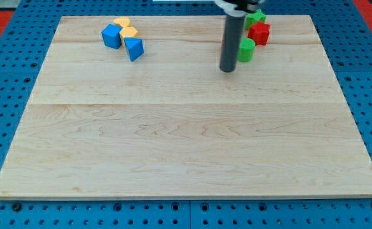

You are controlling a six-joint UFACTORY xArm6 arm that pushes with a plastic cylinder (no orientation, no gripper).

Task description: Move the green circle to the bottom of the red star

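One small green circle block (246,49) is sitting just below and to the left of the red star block (259,33), my clawless rod tip (227,69) is moving just beside its left, and any rightward shove is risking knocking it out of place.

Straight rod, dark grey, smooth and cylindrical. Flat-cut lower end, my tip (227,70). Black collar with pale edge at top.

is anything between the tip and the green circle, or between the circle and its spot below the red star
Nothing visible. My tip is just to the view's left of the green circle, with no block between. The circle lies below and to the left of the red star.
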